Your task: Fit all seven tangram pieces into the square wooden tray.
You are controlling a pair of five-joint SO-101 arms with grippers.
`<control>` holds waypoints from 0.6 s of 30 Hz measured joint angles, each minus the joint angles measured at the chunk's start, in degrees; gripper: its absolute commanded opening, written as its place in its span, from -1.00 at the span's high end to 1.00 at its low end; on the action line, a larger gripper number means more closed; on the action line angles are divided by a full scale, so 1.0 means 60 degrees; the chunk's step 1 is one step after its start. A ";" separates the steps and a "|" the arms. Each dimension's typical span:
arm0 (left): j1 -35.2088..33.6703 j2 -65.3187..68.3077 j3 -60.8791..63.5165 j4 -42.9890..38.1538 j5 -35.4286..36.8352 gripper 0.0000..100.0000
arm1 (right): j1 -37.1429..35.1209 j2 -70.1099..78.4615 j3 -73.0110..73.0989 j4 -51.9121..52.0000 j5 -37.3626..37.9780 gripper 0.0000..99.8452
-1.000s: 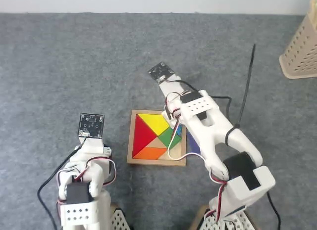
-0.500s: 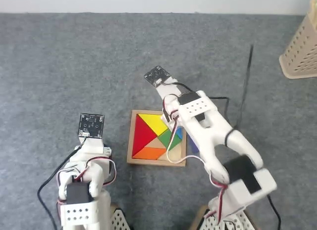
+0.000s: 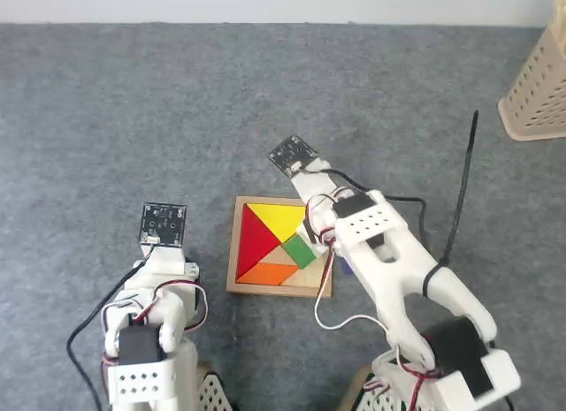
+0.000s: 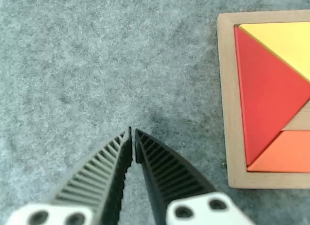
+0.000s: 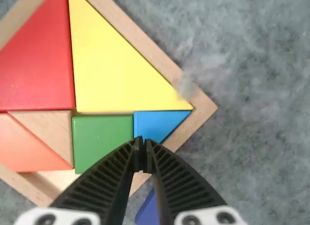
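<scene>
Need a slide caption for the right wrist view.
Right gripper, jaws shut, over the seam between green square and blue triangle in the wooden tray, beside the yellow triangle and red triangle.

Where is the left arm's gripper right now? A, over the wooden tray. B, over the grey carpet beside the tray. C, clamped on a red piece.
B: the left gripper is shut and holds nothing, over the grey carpet, with the wooden tray beside it.
</scene>
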 measured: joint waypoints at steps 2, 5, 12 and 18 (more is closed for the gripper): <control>0.0000 0.0000 0.0000 0.0000 0.0000 0.98 | -0.0088 0.0000 0.0015 0.0000 0.0000 0.99; 0.0000 0.0000 0.0000 0.0000 0.0000 0.98 | -0.0366 0.0059 0.0000 0.0000 0.0000 0.99; 0.0000 0.0000 0.0000 0.0000 0.0000 0.98 | -0.0498 0.0659 -0.0073 -0.0088 0.0000 0.99; 0.0000 0.0000 0.0000 0.0000 0.0000 0.98 | -0.0498 0.1172 -0.0689 -0.0088 0.0000 0.99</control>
